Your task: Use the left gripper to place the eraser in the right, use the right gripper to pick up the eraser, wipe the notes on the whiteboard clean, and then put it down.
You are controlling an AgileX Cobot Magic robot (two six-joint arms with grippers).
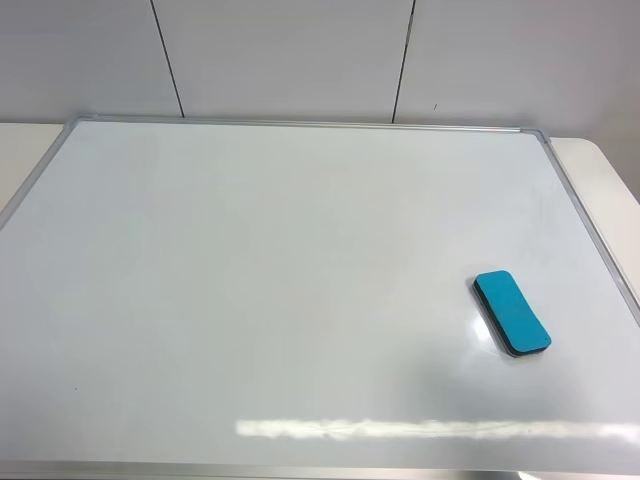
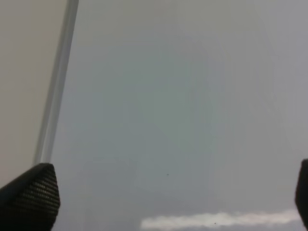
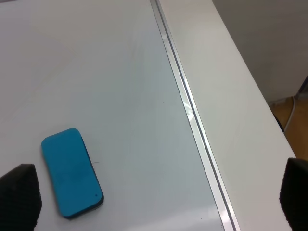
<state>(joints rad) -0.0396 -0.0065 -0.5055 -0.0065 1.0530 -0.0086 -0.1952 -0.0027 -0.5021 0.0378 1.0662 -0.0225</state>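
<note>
The whiteboard (image 1: 280, 280) fills the exterior view, white inside a silver frame. No notes show on it in any view. The teal-blue eraser (image 1: 511, 312) lies flat on the board near its right edge, with nothing touching it. Neither arm appears in the exterior view. The right wrist view shows the eraser (image 3: 71, 172) on the board below my right gripper (image 3: 158, 197), whose fingertips (image 3: 19, 198) stand far apart with nothing gripped. My left gripper (image 2: 166, 197) hangs open over bare whiteboard (image 2: 183, 106) close to its frame, with one textured fingertip (image 2: 29, 199) at each side.
The board lies on a pale table (image 1: 600, 160) that shows past its right frame rail (image 3: 192, 115). A white panelled wall (image 1: 300, 50) stands behind. The table's right edge drops to a wooden floor (image 3: 288, 115).
</note>
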